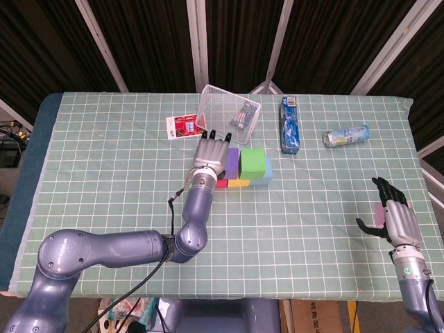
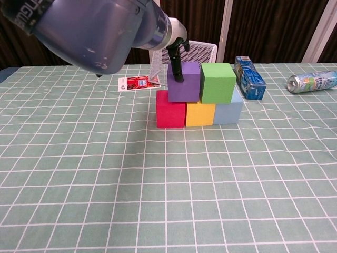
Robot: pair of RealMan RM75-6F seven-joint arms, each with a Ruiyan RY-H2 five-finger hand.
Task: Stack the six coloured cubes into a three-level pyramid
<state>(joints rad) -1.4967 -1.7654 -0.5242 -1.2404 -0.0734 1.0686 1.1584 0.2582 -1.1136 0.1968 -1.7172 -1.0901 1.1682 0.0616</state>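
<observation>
Six cubes, one basket, one can, one box.

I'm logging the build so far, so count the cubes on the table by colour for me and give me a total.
Red cube: 1
Yellow cube: 1
Light blue cube: 1
Purple cube: 1
Green cube: 1
Pink cube: 1
Total: 6 cubes in view; the sixth cube shows partly under the right hand in the head view.
</observation>
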